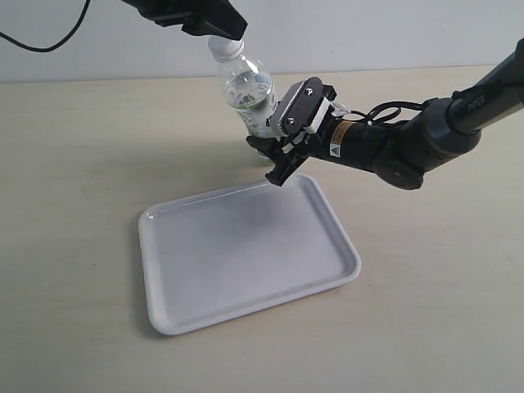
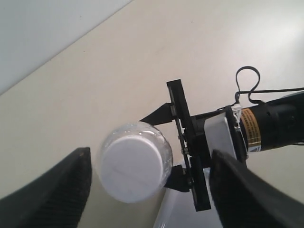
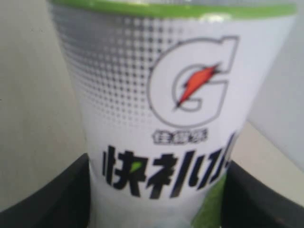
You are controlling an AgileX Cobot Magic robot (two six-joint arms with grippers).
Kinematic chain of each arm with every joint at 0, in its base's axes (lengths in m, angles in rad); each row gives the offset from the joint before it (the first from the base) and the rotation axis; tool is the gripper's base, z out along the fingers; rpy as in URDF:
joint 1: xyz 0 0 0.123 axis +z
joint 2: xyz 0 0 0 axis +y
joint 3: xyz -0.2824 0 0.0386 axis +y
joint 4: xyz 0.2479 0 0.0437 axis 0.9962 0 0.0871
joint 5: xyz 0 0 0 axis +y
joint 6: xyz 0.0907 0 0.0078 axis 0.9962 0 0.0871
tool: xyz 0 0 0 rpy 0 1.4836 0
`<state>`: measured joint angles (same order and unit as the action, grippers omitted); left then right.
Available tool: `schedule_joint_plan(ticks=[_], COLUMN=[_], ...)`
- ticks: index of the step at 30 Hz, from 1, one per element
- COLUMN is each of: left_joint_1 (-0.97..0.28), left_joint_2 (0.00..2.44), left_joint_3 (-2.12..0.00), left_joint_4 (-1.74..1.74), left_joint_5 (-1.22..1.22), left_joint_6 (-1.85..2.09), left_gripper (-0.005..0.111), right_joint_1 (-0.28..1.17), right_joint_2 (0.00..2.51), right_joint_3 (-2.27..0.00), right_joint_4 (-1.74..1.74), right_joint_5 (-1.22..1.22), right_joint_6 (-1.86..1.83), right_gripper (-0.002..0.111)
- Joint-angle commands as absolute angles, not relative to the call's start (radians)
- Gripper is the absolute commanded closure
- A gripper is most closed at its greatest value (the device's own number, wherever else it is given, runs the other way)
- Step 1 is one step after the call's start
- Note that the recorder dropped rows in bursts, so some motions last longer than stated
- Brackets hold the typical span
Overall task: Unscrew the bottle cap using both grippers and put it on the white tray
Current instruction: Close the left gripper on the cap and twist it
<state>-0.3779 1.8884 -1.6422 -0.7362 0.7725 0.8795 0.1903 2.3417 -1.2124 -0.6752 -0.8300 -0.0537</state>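
The bottle (image 1: 243, 88) is held tilted at the table's far side, just behind the white tray (image 1: 246, 254). My right gripper (image 1: 274, 141) is shut on its labelled lower body; in the right wrist view the label (image 3: 180, 95) fills the space between both fingers (image 3: 66, 194). My left gripper (image 1: 214, 29) hovers over the bottle's top, and the white bottle cap (image 1: 224, 47) shows beneath it. From the left wrist, the bottle cap (image 2: 130, 166) sits on the neck, with the left gripper (image 2: 151, 156) open around it and a gap on each side.
The beige table (image 1: 426, 286) stretches around the tray. The right arm (image 1: 409, 143) with its cable reaches in from the right. A pale wall (image 1: 368, 33) runs along the table's far edge.
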Motion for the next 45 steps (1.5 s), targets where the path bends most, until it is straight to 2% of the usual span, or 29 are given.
schedule_joint_plan(ticks=[1, 14, 32, 45], left_joint_1=[-0.382, -0.382, -0.382, -0.382], left_joint_2=[1.865, 1.848, 1.848, 1.879], left_joint_3=[-1.644, -1.644, -1.644, -1.644], left_joint_4=[-0.737, -0.717, -0.719, -0.71], left_joint_5=[0.768, 0.742, 0.791, 0.811], left_joint_6=[0.883, 0.976, 1.619, 1.638], left_gripper=[0.039, 0.039, 0.039, 0.039], right_joint_1=[0.185, 0.185, 0.185, 0.185], right_joint_2=[2.335, 2.335, 2.335, 2.335], right_joint_3=[-1.218, -1.218, -1.218, -1.218], right_joint_4=[-0.658, -0.658, -0.658, -0.658], right_joint_5=[-0.865, -0.865, -0.865, -0.863], right_joint_6=[-0.051, -0.051, -0.051, -0.051], right_gripper=[0.108, 0.108, 0.108, 0.108])
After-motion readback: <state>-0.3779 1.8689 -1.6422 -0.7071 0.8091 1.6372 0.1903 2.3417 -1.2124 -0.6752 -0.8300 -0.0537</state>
